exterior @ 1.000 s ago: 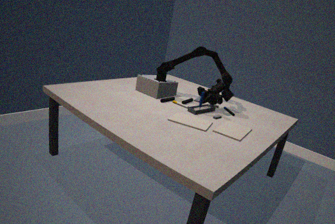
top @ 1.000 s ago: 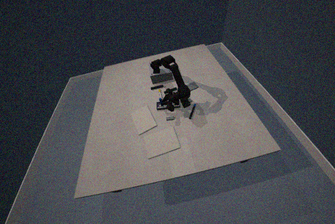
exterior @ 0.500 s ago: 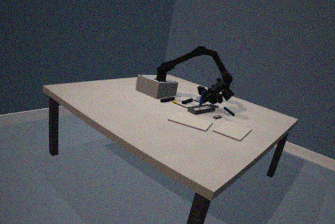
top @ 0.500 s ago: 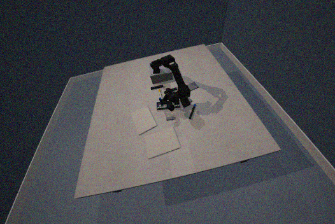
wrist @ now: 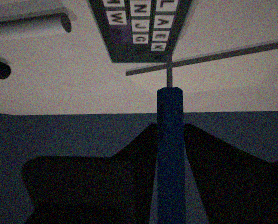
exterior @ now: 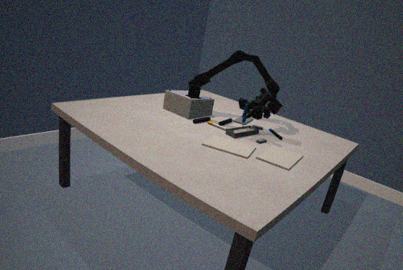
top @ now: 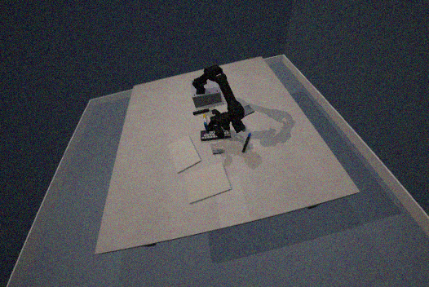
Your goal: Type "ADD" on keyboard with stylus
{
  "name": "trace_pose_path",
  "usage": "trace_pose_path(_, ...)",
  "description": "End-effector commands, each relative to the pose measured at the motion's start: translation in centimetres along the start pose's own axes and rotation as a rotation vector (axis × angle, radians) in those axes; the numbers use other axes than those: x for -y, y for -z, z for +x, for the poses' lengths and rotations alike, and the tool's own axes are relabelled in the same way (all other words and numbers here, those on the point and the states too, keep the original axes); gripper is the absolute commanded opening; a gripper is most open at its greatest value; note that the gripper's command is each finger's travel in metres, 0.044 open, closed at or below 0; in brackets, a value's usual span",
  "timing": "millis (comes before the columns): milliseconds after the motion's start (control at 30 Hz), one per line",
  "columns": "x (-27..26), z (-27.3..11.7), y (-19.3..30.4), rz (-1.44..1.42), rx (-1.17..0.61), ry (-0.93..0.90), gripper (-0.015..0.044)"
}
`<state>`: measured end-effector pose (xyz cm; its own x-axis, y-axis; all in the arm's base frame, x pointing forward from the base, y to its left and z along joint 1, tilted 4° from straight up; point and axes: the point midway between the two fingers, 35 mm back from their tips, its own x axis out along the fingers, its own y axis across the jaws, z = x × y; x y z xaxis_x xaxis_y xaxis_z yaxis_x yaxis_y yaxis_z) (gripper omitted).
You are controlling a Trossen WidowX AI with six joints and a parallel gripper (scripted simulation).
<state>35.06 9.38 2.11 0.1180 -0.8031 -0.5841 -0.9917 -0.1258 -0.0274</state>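
Observation:
My gripper (wrist: 170,129) (exterior: 247,112) is shut on the blue stylus (wrist: 170,160) (exterior: 245,115), which points away from the fingers with its thin grey tip forward. The dark keyboard (wrist: 120,50) (exterior: 242,134) (top: 208,138) lies on the table with white lettered keys. In the wrist view its near end shows W, J, G, L, A, E and X keys. The stylus tip appears at the near right corner of the keyboard, just past the X key; its height above the surface cannot be told. The D key is not visible in the wrist view.
A thin rod (wrist: 215,59) lies behind the stylus tip. A grey cylinder (wrist: 35,25) lies left of the keyboard. A dark marker (top: 246,143) (exterior: 276,133), a small block (top: 218,149) (exterior: 261,141) and two flat pads (top: 184,154) (top: 209,183) lie around. The base box (exterior: 178,104) stands behind.

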Motion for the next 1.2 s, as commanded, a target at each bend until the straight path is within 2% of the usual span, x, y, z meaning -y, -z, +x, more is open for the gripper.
trace_pose_path(0, -0.2, -1.1, -0.3, -0.057, 0.002, 0.082, 0.0031)
trace_pose_path(167, -0.3, -2.3, -0.6, -0.117, 0.005, 0.181, 0.0000)
trace_pose_path(533, -1.1, -4.7, -0.9, -0.240, -0.016, 0.376, 0.0000)
trace_pose_path(1167, -1.1, -3.8, -2.6, -0.241, -0.017, 0.379, 0.0000)
